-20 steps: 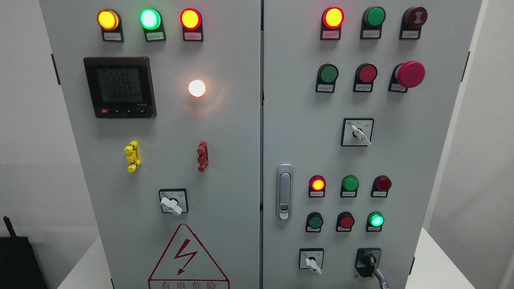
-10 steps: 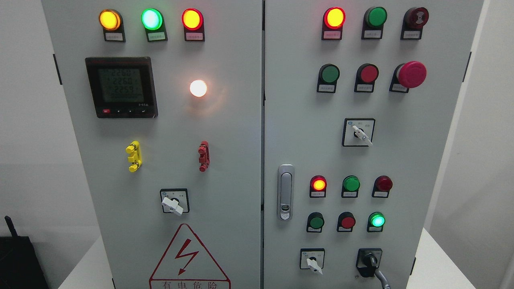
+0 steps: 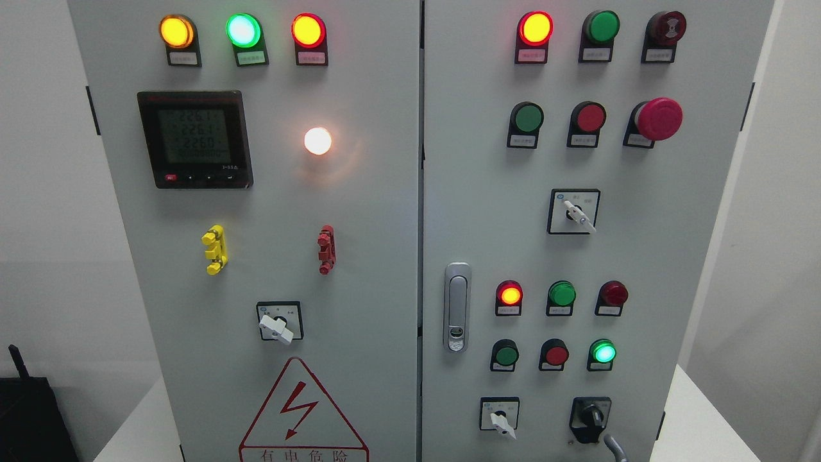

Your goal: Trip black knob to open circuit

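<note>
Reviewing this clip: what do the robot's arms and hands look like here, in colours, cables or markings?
Only a grey fingertip is in the head view, so the look of the rest cannot be told. The frame holds mostly the grey cabinet and its controls, including the black knob at lower right, with the grey fingertip beside it.

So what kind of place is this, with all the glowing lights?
Probably an electrical training or test room. A grey control cabinet fills the view, with lit indicator lamps, a digital meter, a black knob and a lightning warning sign.
</note>
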